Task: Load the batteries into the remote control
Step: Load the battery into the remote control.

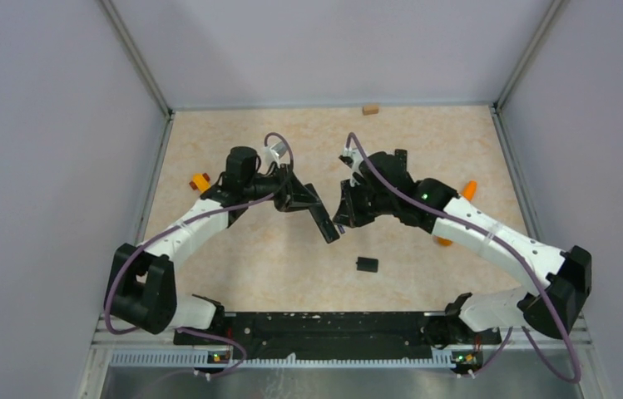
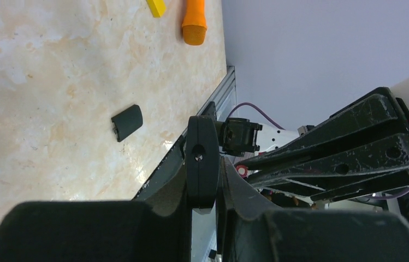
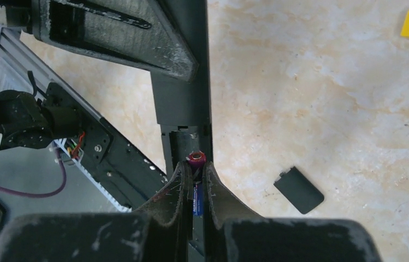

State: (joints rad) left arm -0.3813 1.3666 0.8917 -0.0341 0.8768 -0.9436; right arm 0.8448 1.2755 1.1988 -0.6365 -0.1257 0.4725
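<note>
Left fingers [image 2: 205, 188] are clamped on the remote [image 1: 322, 220], which appears held clear of the bench [image 1: 233, 258] with its open bay [image 3: 183, 139] facing the right arm. Right fingers [image 3: 195, 169] are pinched narrow on one battery [image 3: 196, 159], red tip leading, at the mouth of the bay. I judge the step in hand is seating this cell. I would keep it in line with the bay, press the leading end home, then tip the rear down while the left grip holds firm. The cover [image 3: 298, 189] lies on the bench, apart to the right.
</note>
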